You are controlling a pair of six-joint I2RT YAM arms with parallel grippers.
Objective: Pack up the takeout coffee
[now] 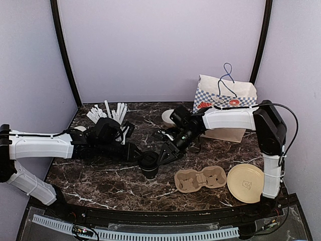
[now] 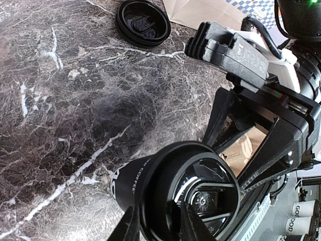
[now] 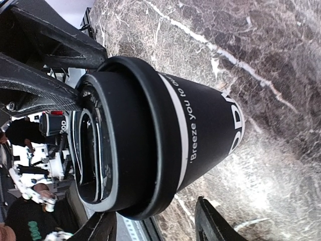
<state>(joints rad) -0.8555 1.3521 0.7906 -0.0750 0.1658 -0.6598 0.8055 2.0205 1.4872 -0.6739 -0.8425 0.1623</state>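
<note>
While the lidded coffee cup (image 1: 149, 166) stands upright on the surface (image 1: 100, 186), the right hand (image 1: 163, 153) hangs beside it, fingers spread. The left hand (image 1: 137, 152), at its rim, is nearer, and whether it grips is unclear.

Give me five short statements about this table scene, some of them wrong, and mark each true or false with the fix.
1. The black cup has its lid on. True.
2. The beige cup carrier already holds a cup. False: its wells are empty.
3. A loose black lid lies on the marble table. True.
4. The black cup lies on its side. False: it stands upright on the table.
5. The right claw hovers over the carrier. False: it is at the cup, opposite the left claw.
</note>
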